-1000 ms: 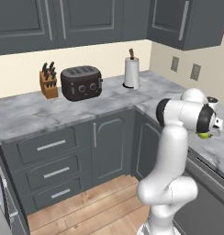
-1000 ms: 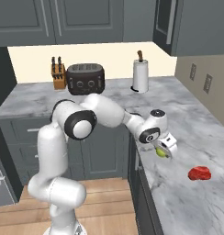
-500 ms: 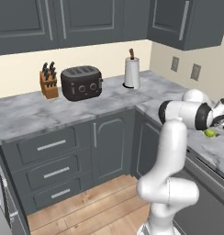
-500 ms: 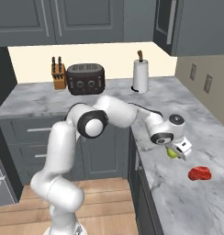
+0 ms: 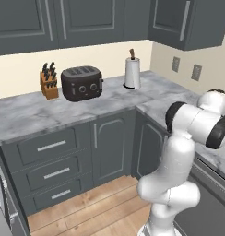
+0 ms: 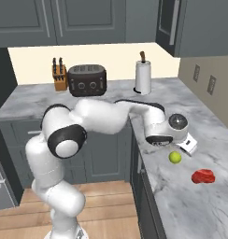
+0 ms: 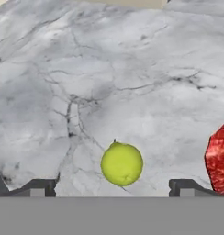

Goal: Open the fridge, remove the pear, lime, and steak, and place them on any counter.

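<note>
Pear (image 7: 121, 164) on counter (image 7: 109, 69) beyond wide-apart fingers (image 7: 38, 187), beside steak (image 7: 219, 158)

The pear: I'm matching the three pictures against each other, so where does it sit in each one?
Left base view: I cannot find it there.
Right base view: the pear lies on the counter, lower right, just left of the steak.
Hand view: bottom centre, on marble, steak at the right edge.
Shared landmark: the steak beside it.
</note>
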